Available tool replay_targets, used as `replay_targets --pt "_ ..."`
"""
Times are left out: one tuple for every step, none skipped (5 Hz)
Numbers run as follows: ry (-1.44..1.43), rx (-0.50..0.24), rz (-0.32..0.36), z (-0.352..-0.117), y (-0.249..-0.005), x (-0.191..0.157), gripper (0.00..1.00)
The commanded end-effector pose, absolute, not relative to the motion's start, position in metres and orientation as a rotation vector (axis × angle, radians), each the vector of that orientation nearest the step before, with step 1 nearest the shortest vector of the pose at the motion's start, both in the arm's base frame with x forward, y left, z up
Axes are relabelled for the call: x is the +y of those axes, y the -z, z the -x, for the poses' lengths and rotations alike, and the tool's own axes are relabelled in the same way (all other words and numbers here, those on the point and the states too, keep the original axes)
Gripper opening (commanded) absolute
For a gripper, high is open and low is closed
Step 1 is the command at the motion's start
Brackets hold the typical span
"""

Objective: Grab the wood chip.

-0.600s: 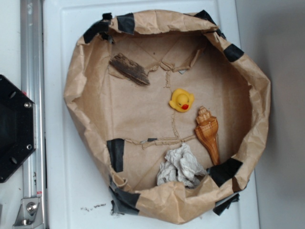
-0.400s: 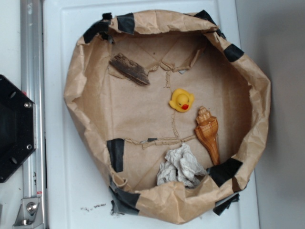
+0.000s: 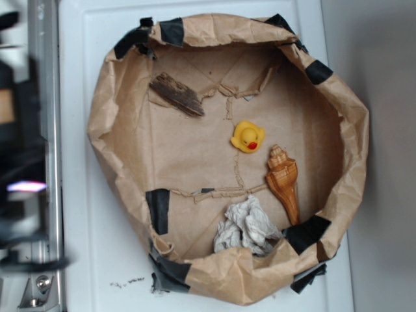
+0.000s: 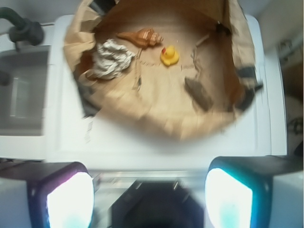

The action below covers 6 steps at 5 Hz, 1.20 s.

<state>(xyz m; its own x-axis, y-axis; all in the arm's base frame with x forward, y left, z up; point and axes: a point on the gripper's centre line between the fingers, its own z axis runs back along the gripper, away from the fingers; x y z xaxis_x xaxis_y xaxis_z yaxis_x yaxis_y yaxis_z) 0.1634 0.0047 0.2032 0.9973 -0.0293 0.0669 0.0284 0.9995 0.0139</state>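
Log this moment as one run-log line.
phase: approach | gripper: open, empty, outside paper bin | wood chip: untouched, on bin floor | duck, shell, paper wad: elsewhere in bin

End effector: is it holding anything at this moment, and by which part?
Nothing. The end effector is open and empty; the wood chip lies untouched in the paper-lined bin.

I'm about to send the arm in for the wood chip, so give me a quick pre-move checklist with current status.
1. Wood chip located, upper left of the paper bowl's floor: ok.
2. Chip clear of neighbours; the duck, conch shell and paper wad lie apart from it: ok.
3. Room around the chip: not ok, it lies close to the bowl's wall.
4. Claw open, fingers spread with nothing between them: ok.
5. Claw above the chip: not ok, it sits outside the bowl.
6. Wrist view sharp enough for alignment: not ok, blurred.
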Motion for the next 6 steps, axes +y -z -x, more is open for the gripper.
replay_targets --pt "0.179 -0.057 -0.037 -0.218 -0.166 0.038 1.00" --pt "0.303 -0.033 -0.012 -0.238 -0.136 0.038 1.00" --pt "0.396 -0.027 -0.044 -0.249 -0.108 0.038 1.00" --pt "0.457 -0.094 -0.032 -0.237 -0.102 0.043 1.00" --pt "0.449 -0.067 -0.032 -0.224 -0.081 0.058 1.00" --pt "0.391 -0.048 -0.059 -0.222 -0.065 0.076 1.00"
